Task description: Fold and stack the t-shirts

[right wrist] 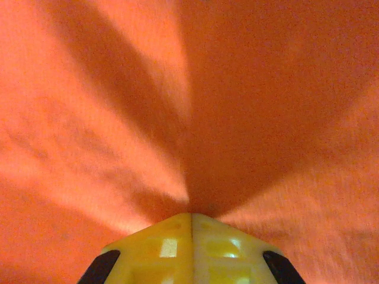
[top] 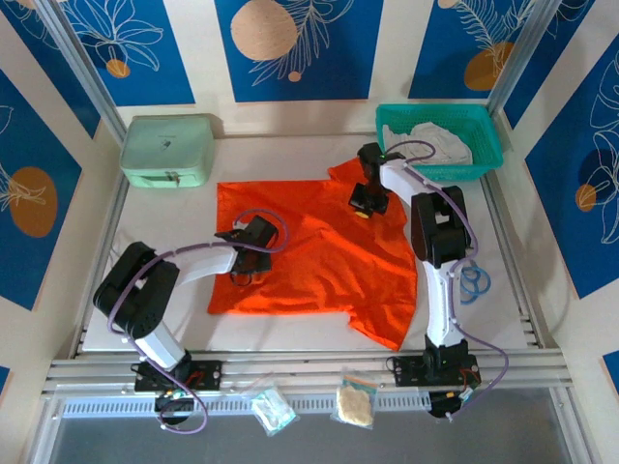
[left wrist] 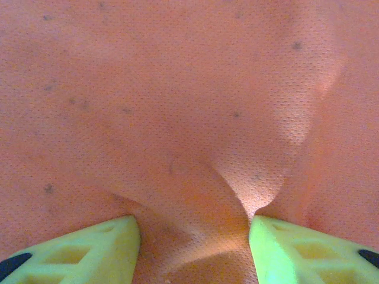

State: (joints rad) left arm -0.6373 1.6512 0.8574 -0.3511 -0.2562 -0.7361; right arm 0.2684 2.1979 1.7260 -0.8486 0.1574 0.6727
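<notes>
Bright orange short-sleeved cloth t-shirt (top: 309,253) lies flat mid-worktop, unfolded. Right claw (right wrist: 190,228) pinches its 1 o'clock part; left claw (left wrist: 194,248) spread astride a wrinkle. Folding barely begun, nothing stacked.

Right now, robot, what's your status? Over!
Left gripper open, straddling a cloth ridge. Right gripper shut on orange t-shirt. Shirt spread out, unfolded. White t-shirt in teal basket; mint-green case off the shirt's far-left corner.

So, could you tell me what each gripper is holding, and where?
Right gripper pinches the orange t-shirt near its far sleeve; left gripper is open, straddling a fold.
</notes>
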